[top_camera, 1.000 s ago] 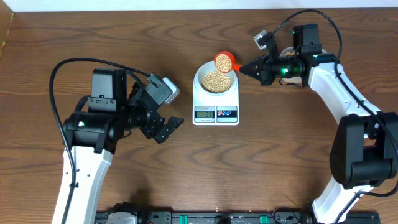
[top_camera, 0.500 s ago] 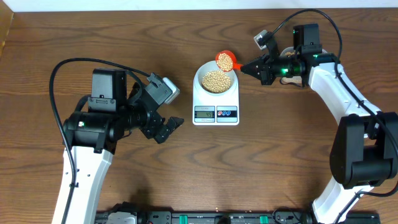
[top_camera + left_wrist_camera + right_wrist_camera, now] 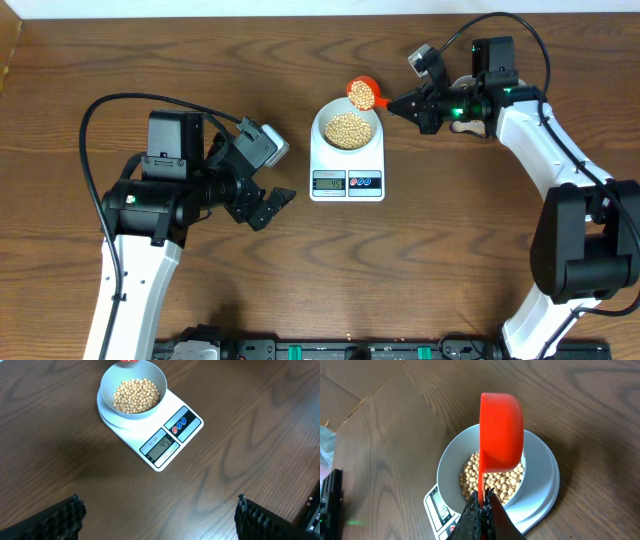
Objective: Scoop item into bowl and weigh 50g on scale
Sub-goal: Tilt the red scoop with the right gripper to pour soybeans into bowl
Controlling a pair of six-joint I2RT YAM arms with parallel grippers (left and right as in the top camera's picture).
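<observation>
The white scale (image 3: 374,162) stands at mid-table with the pale bowl (image 3: 321,127) on it, partly filled with tan beans (image 3: 347,129). My right gripper (image 3: 405,103) is shut on the handle of a red scoop (image 3: 361,93), which holds beans over the bowl's far right rim. In the right wrist view the scoop (image 3: 501,432) is tilted on edge above the bowl (image 3: 449,466) and its beans (image 3: 495,480). My left gripper (image 3: 270,205) hangs open over bare wood, left of the scale. The left wrist view shows the bowl (image 3: 107,379), scale (image 3: 192,411) and wide-apart fingers (image 3: 64,521).
A pale, tan thing (image 3: 466,125) peeks from under the right arm, mostly hidden. A black rail (image 3: 330,350) runs along the table's near edge. The scale's display (image 3: 164,446) faces the near side.
The red scoop has shifted slightly toward the far side, over the bowl's rim. The left arm has not moved.
</observation>
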